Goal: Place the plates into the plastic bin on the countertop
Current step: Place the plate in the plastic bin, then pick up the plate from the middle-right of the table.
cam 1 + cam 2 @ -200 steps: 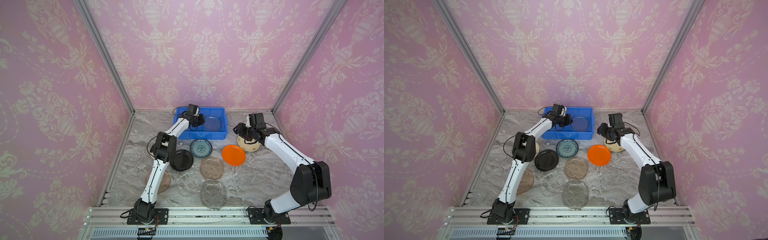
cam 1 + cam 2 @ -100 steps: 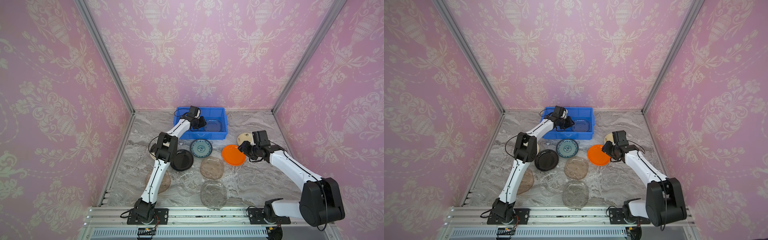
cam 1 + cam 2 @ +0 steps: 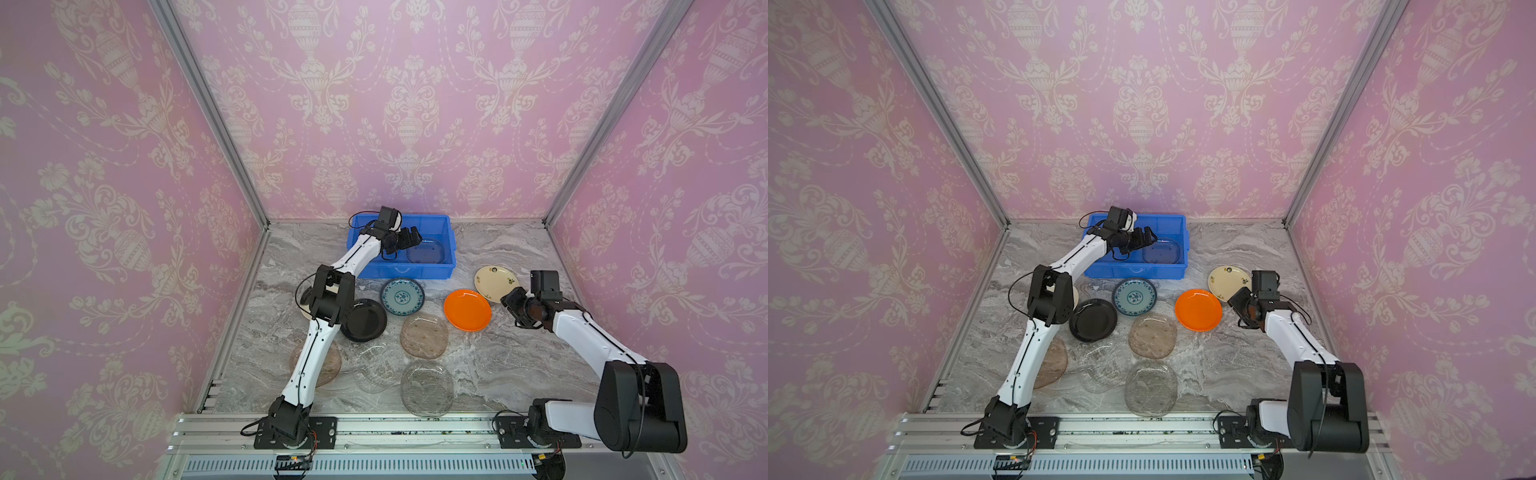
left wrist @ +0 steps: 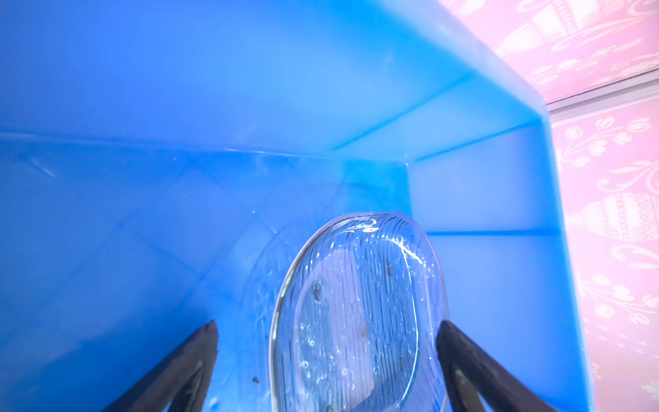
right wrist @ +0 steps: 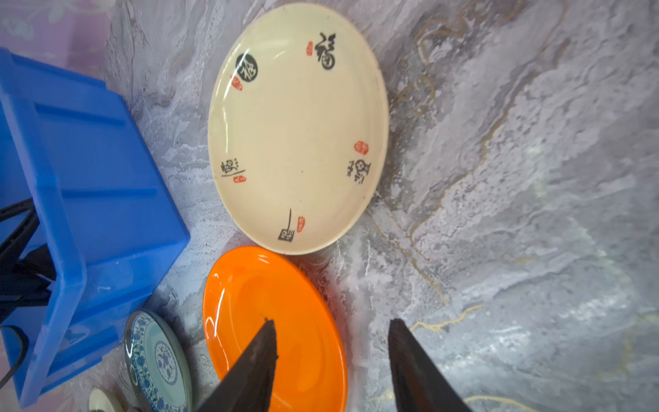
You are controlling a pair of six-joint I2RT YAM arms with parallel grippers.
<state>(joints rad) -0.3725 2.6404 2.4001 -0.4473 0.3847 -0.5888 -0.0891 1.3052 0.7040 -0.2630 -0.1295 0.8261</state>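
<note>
Farthest in front of the blue bin (image 3: 415,272), we are seeing two clear plates (image 3: 427,388) lying on the counter (image 3: 498,365). Closer to the bin, a black plate (image 3: 365,320), a teal plate (image 3: 402,296) and an orange plate (image 3: 467,310) are lying. Off the bin's front corner, the right claw (image 5: 331,321) is hanging over the orange plate's edge, spread and gripping nothing. Inside the bin the left claw (image 4: 326,328) is standing wide apart, a ridged clear plate (image 4: 356,303) lying between its fingers (image 4: 463,356).

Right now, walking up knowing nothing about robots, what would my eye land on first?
Probably the bright blue bin at the back of the marble countertop, where the left fingers stand spread either side of a clear plate lying inside. Then the vivid orange plate right of centre, with the right fingers open near its rim, beside a cream plate.
</note>
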